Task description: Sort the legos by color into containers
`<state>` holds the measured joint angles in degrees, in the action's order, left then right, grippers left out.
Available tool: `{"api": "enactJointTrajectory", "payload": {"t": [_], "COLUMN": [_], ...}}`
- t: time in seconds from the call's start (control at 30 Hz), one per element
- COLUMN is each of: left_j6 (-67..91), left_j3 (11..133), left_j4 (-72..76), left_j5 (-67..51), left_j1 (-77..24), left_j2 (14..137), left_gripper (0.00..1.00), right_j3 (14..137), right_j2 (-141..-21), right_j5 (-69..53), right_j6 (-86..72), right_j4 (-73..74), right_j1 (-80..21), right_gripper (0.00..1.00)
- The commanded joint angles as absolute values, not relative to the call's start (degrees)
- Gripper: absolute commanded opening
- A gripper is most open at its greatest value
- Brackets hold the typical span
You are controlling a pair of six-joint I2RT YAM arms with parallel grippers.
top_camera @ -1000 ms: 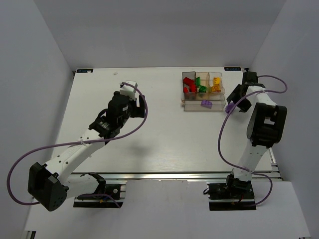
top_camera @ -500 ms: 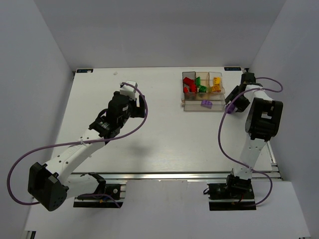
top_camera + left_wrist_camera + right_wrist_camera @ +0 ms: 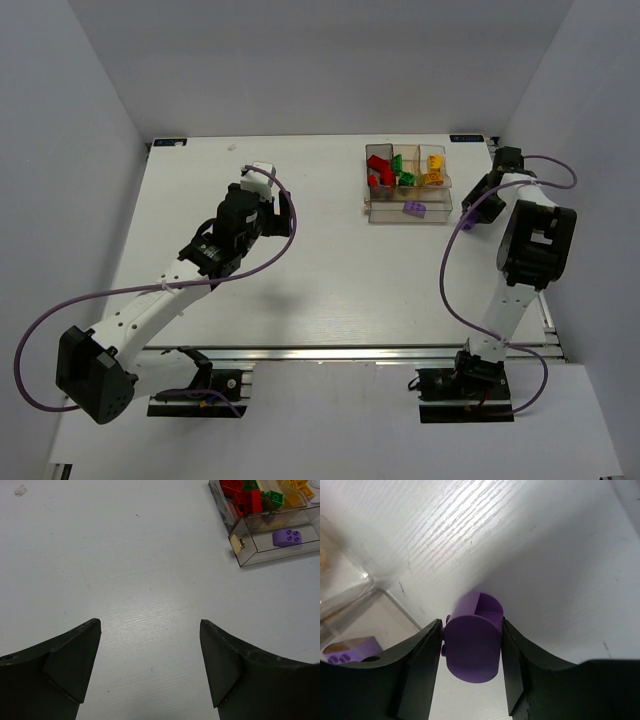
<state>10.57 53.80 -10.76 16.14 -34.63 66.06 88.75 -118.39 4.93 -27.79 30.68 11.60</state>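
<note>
a: what is sitting furthest left?
b: black two-finger left gripper (image 3: 149, 630), hanging over the white wood-grain table (image 3: 300, 270); its fingers are standing wide apart and grasping nothing.
a: and moving toward the middle?
b: clear plastic three-bin organizer (image 3: 368, 190), standing at the far side of the table. red plastic bricks (image 3: 378, 172) are lying in the left bin, green plastic bricks (image 3: 405, 170) in the middle one, yellow plastic bricks (image 3: 433, 172) in the right one. a flat purple studded brick (image 3: 414, 209) is lying in the shallow front tray.
a: furthest right?
b: black right gripper (image 3: 470, 652), fingers pressing on both sides of a rounded purple plastic lego (image 3: 472, 645), just right of the organizer's front tray. whether the lego is touching the table, i cannot tell.
</note>
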Motion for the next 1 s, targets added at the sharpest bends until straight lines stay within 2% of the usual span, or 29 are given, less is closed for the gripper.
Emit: {"api": "enactJointTrajectory", "payload": {"t": [0.0,0.03,0.13,0.17,0.23,0.27,0.33,0.37,0.43,0.47,0.5,0.57,0.73,0.83,0.97], "left_j6": [10.37,10.37,10.55,10.55,10.55,10.63,10.55,10.63,10.63,10.55,10.63,10.46,10.37,10.28,10.28], "left_j3": [53.26,53.26,53.35,53.35,53.26,53.26,53.26,53.35,53.26,53.26,53.26,53.26,53.26,53.26,53.26], "left_j4": [-10.28,-10.28,-10.28,-10.28,-10.28,-10.28,-10.28,-10.37,-10.28,-10.37,-10.37,-10.55,-10.46,-10.46,-10.55], "left_j5": [16.70,16.53,16.08,16.08,16.00,16.08,16.08,16.17,16.26,16.26,16.43,16.61,16.79,16.70,17.05], "left_j1": [-34.63,-34.63,-34.63,-34.63,-34.63,-34.63,-34.63,-34.63,-34.63,-34.63,-34.63,-34.63,-34.63,-34.63,-34.63], "left_j2": [65.13,65.13,65.21,65.21,65.30,65.30,65.57,65.65,66.00,66.18,66.27,66.44,66.71,66.88,66.89], "left_gripper": [0.89,0.89,0.89,0.89,0.89,0.89,0.89,0.89,0.89,0.89,0.89,0.89,0.89,0.89,0.89], "right_j3": [86.23,84.92,80.52,78.16,76.82,76.29,76.37,77.86,85.31,88.56,94.51,98.68,100.54,103.79,99.69], "right_j2": [-107.70,-105.67,-98.63,-96.00,-93.88,-93.00,-93.25,-95.43,-98.60,-102.62,-104.22,-107.73,-108.63,-111.78,-111.01], "right_j5": [4.75,4.05,-4.11,-14.14,-20.45,-29.79,-35.56,-38.29,-41.12,-42.52,-43.06,-43.07,-41.66,-40.17,-38.77], "right_j6": [-21.73,-16.14,-2.27,3.20,16.09,21.30,29.91,34.32,39.09,46.42,49.36,58.12,72.39,81.72,86.40], "right_j4": [24.54,19.91,14.00,10.15,8.88,9.14,9.31,14.19,19.66,23.60,30.69,35.31,38.66,46.72,47.74], "right_j1": [12.22,12.22,11.43,11.16,10.55,10.29,9.15,8.88,7.56,6.86,6.33,5.36,2.47,0.53,-2.52], "right_gripper": [0.06,0.01,0.00,0.00,0.00,0.01,0.00,0.00,0.00,0.00,0.00,0.00,0.00,0.00,0.02]}}
